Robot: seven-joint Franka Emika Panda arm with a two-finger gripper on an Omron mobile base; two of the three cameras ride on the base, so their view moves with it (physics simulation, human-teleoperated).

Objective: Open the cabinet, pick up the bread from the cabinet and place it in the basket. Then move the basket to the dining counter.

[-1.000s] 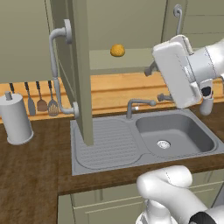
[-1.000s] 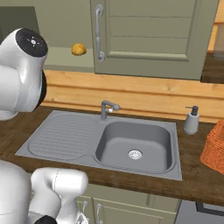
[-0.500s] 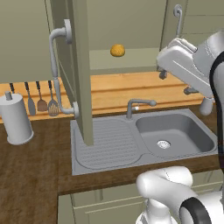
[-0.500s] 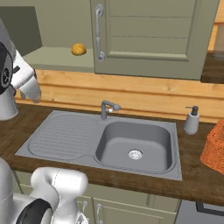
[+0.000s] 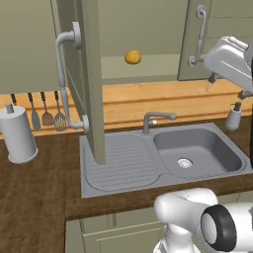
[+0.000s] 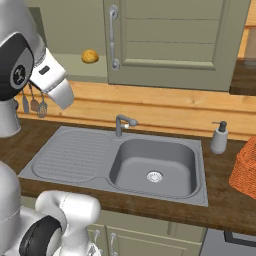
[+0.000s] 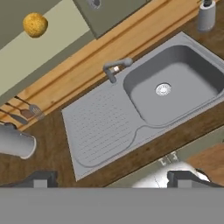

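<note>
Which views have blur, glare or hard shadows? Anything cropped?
Left base view: sharp, flat even light, no glare on the sink; bread crisp in the open cabinet. Right base view: equally sharp, basket cut off by the right edge. Hand view: rolled, so the counter runs diagonally, no motion blur; end effector fingertips spread wide at the bottom.
</note>
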